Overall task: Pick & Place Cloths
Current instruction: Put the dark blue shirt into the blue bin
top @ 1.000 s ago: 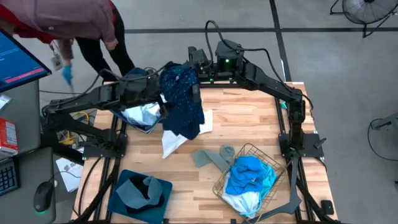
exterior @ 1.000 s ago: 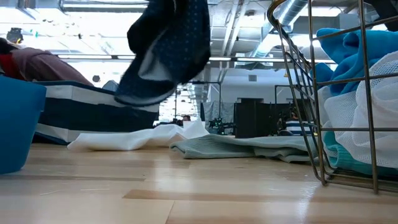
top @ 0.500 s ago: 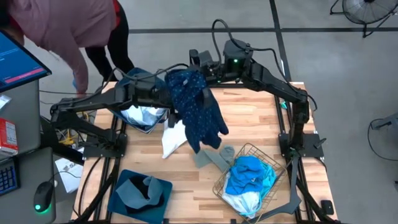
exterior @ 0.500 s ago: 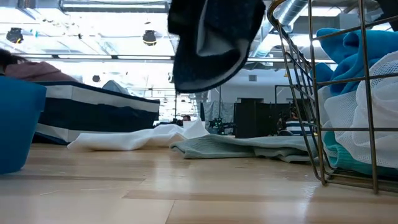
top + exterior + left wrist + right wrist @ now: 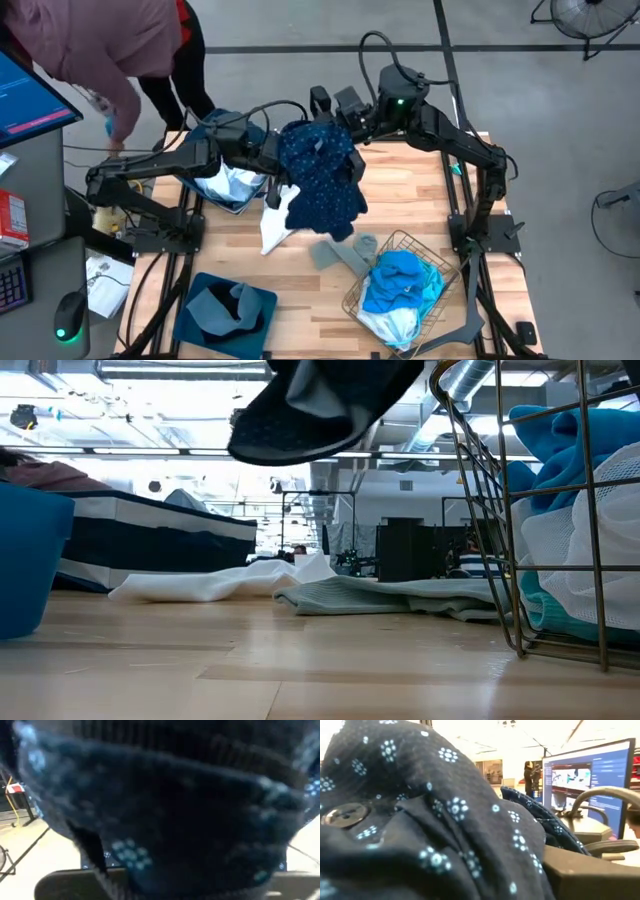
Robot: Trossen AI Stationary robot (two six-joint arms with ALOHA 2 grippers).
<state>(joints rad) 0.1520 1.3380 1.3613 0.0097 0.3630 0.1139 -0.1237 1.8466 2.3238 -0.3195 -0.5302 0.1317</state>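
A navy cloth with small white dots [image 5: 322,185] hangs in the air over the table's middle, clear of the wood in the low view [image 5: 320,405]. My right gripper [image 5: 347,124] is at its far upper end, shut on it. My left gripper [image 5: 272,160] is at the cloth's left edge, and the cloth fills its wrist view [image 5: 165,820]. A white cloth [image 5: 275,225] and a grey cloth [image 5: 345,250] lie flat on the table. Cyan and white cloths [image 5: 400,280] lie in the wire basket [image 5: 433,262]. My right gripper holds the navy cloth by its far upper end [image 5: 335,138], reaching in from the table's far right. The cloth drapes over the fingers in the wrist view [image 5: 420,820] and hides the place of contact. The rest hangs slack below, lifted clear of the table.
A dark blue bin [image 5: 212,125] with pale cloth stands at the far left, another [image 5: 200,318] with grey cloth at the near left. A person [image 5: 100,45] bends over the table's far left corner. Bare wood lies at the near middle.
My right gripper has carried the navy cloth toward the table's right edge. The cloth has swung that way, spread wider and risen in the low view. My left gripper has followed toward the right, up to the cloth's left edge.
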